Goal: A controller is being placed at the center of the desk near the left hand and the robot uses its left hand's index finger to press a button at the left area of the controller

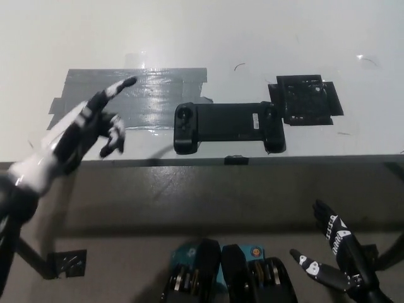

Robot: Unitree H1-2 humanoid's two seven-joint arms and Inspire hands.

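Note:
A black controller [228, 126] lies flat near the desk's front edge, its long side running left to right, with a round stick on its left grip [184, 115]. My white left hand [95, 126] is raised over the desk's front left, above the grey tape, one finger stretched out toward the controller and the others curled. It is well left of the controller and does not touch it. My black right hand [331, 243] rests low at the bottom right, below the desk, fingers apart and empty.
A large patch of grey tape [151, 95] covers the desk [208, 38] left of the controller. A black square patch [305, 101] lies just right of it. A small black clip [237, 160] sits on the desk's front edge.

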